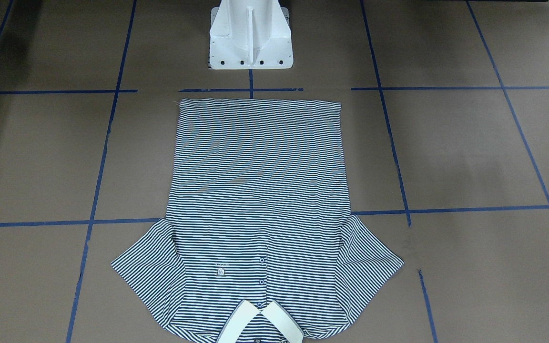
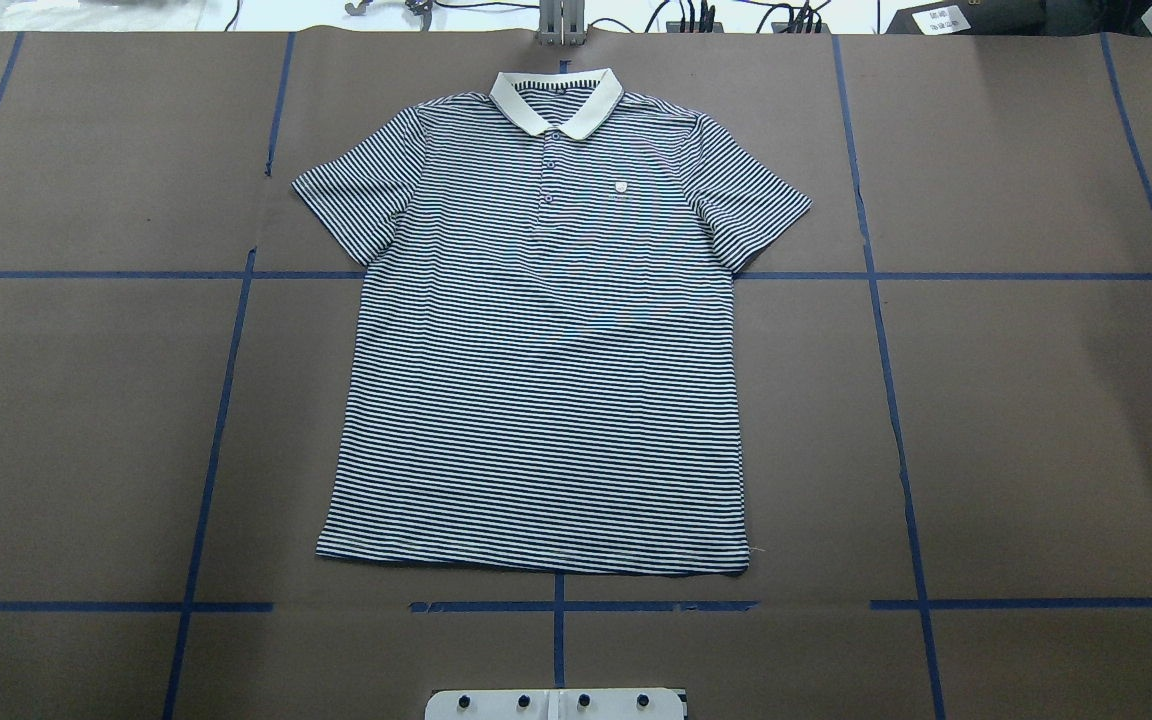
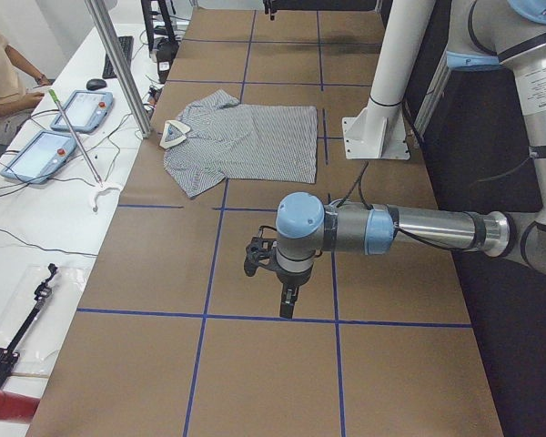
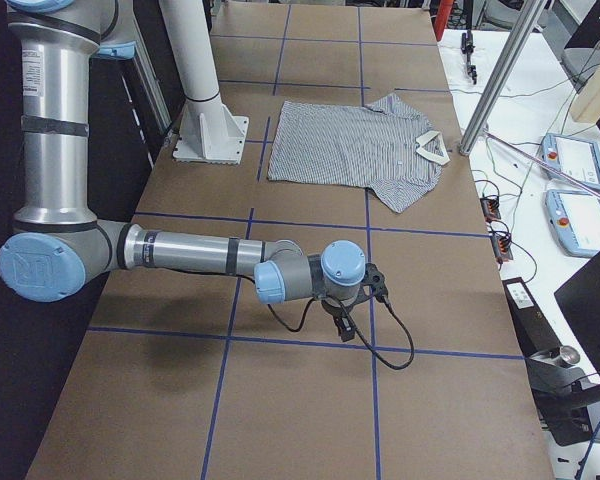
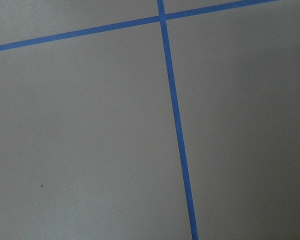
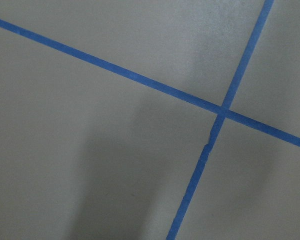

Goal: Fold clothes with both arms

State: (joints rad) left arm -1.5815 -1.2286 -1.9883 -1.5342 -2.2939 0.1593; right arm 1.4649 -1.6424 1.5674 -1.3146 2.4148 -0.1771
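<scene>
Striped navy and white, the polo shirt lies flat and face up mid-table, cream collar away from the robot, hem toward the white pedestal. Left gripper and right gripper hang over the brown table, well apart from the shirt. From these angles, I can't tell how wide either one is set.
</scene>
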